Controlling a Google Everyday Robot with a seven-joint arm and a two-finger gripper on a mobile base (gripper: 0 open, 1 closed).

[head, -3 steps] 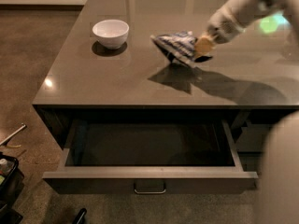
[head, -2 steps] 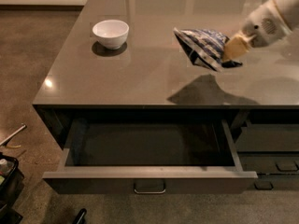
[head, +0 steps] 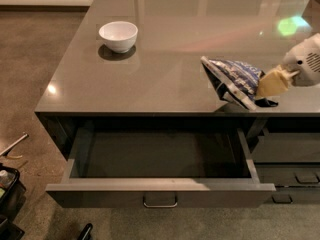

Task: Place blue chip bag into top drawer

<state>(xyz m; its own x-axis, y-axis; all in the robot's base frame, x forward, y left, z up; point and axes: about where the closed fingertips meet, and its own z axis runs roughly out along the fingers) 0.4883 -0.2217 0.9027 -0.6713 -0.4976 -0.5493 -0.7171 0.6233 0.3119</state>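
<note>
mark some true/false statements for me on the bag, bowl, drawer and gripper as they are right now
1. The top drawer is pulled open. True.
2. The blue chip bag lies inside the drawer. False: the gripper holds it over the countertop, near the front edge on the right.
3. The white bowl stands on the countertop, left of the bag. True.
4. The gripper is open and apart from the bag. False: it is shut on the bag's right side.
</note>
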